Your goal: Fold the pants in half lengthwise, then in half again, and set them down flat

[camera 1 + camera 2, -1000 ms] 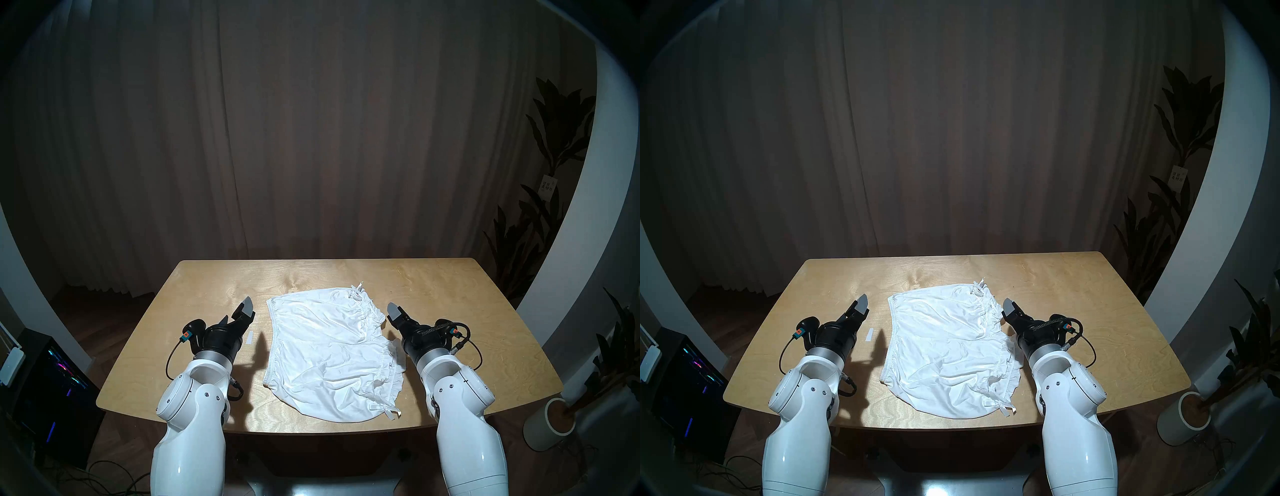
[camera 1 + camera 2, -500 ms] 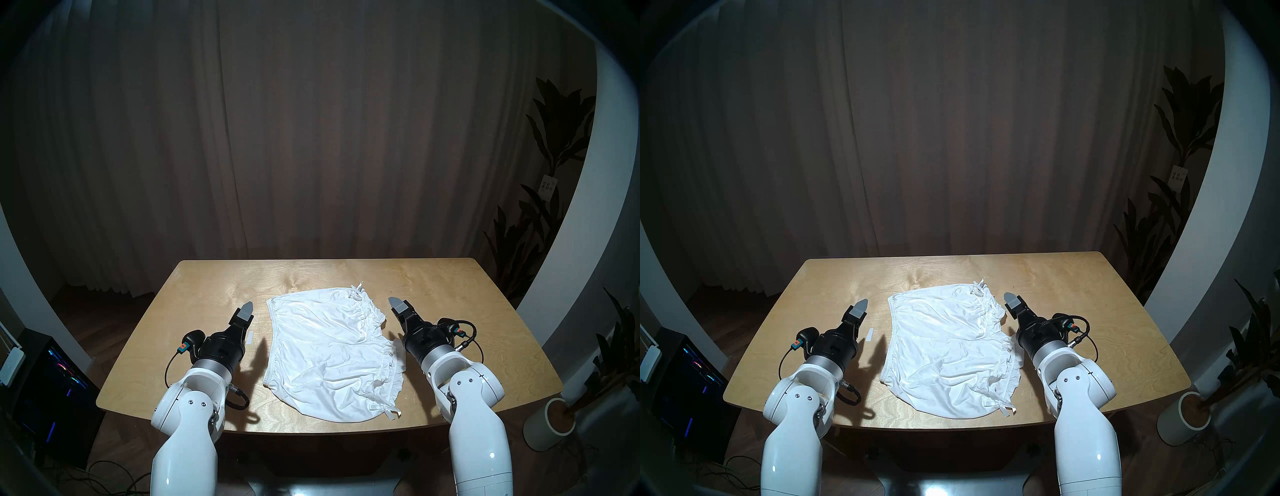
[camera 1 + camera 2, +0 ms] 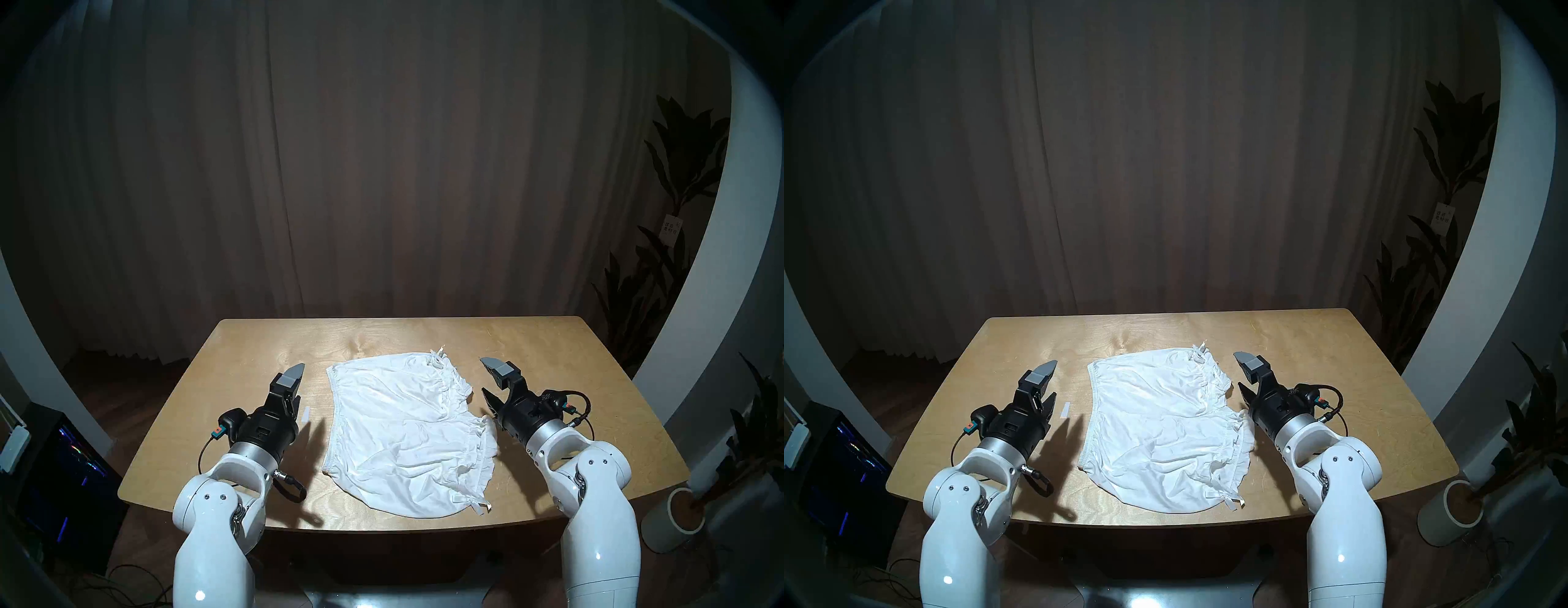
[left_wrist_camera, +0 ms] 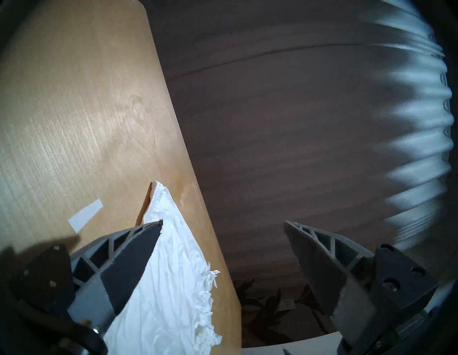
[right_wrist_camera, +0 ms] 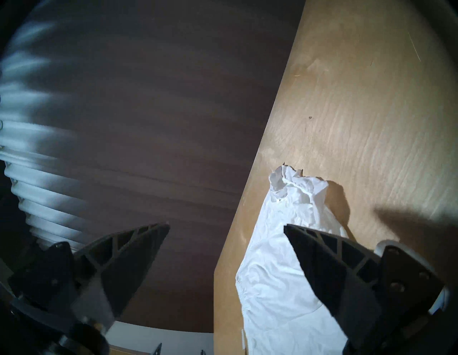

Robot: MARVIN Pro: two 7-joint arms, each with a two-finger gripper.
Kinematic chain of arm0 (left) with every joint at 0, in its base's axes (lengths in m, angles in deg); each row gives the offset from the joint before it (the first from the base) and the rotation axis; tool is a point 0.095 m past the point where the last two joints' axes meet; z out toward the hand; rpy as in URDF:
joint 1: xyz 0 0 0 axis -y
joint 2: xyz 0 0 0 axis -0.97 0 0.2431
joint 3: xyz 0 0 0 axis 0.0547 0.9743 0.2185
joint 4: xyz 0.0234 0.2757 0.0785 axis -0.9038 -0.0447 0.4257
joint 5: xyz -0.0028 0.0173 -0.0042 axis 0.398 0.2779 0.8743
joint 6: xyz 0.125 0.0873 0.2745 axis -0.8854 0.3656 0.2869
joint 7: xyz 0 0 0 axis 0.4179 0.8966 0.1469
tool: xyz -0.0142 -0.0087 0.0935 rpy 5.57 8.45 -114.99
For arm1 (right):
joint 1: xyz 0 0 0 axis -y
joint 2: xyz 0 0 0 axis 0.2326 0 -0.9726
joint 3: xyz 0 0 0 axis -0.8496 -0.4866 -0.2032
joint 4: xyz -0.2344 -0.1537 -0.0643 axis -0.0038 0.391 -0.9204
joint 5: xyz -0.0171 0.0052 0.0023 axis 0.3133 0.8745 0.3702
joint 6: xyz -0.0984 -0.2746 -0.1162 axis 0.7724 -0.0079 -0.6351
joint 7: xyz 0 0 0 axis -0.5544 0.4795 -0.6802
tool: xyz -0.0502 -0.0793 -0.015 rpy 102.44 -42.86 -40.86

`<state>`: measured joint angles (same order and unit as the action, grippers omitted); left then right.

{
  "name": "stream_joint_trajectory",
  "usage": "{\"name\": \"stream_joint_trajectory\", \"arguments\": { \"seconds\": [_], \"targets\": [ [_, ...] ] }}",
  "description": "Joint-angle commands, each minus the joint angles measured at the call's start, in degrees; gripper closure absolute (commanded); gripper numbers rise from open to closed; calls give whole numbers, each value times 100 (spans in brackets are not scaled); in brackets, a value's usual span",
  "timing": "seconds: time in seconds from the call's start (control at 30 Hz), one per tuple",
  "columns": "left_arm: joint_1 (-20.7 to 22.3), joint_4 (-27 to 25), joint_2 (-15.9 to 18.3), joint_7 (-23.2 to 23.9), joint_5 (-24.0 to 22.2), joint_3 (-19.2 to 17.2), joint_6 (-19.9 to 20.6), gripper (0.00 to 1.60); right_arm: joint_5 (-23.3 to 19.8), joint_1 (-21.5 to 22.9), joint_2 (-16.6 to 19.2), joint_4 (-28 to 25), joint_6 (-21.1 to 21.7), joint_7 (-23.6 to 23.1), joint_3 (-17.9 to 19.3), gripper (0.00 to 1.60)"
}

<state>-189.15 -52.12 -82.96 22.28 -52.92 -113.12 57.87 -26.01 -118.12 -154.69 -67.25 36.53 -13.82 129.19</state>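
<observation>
The white, wrinkly short pants (image 3: 403, 429) lie spread flat on the wooden table (image 3: 551, 382), waistband to the left and ruffled leg hems with tie bows to the right. They also show in the other head view (image 3: 1161, 420). My left gripper (image 3: 298, 384) (image 3: 1052, 381) hovers open just left of the waistband's far end. My right gripper (image 3: 484, 375) (image 3: 1239, 369) hovers open just right of the far leg hem. The left wrist view shows open fingers (image 4: 223, 221) over the pants (image 4: 168, 285). The right wrist view shows the same (image 5: 226, 225), with the pants (image 5: 272, 272) below.
A small white tape strip (image 3: 306, 414) (image 4: 85, 215) lies on the table between my left gripper and the waistband. A potted plant (image 3: 674, 518) stands on the floor at the right. A lit computer case (image 3: 63, 467) stands at the left. Curtains hang behind the table.
Both wrists have rolled so each gripper's fingers stand one above the other, clearly apart. Both elbows have swung outward. The pants have not moved.
</observation>
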Motion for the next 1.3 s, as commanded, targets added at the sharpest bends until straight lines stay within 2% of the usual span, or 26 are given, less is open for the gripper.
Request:
{"name": "stream_joint_trajectory", "arguments": {
  "seconds": [0.0, 0.13, 0.2, 0.27, 0.47, 0.77, 0.97, 1.27],
  "targets": [
    [3, -163, -33, -245, -428, -44, 57, 0, -1001, -20, -57, -171, 55, 219, 84, 0],
    [-163, -233, -89, -477, -610, -122, 60, 0, -1409, -268, -114, -298, -16, 476, 146, 0],
    [-366, -361, -158, -619, -645, -160, 115, 0, -1445, -478, -185, -414, 35, 652, 187, 0],
    [-463, -388, -237, -738, -771, -348, 64, 0, -1535, -643, -235, -444, 91, 766, 212, 0],
    [-669, -536, -304, -1030, -1099, -598, 241, 0, -1799, -889, -342, -633, 66, 1153, 407, 0],
    [-823, -884, -393, -1506, -1726, -586, 669, 0, -2088, -1025, -306, -1145, 107, 1826, 702, 0],
    [-972, -953, -288, -1860, -1859, -472, 970, 0, -2153, -1077, -180, -1338, 256, 2249, 715, 0],
    [-1110, -993, -336, -2547, -2204, -303, 1250, 0, -2426, -1201, -31, -1550, 442, 3035, 853, 0]
  ]
}}
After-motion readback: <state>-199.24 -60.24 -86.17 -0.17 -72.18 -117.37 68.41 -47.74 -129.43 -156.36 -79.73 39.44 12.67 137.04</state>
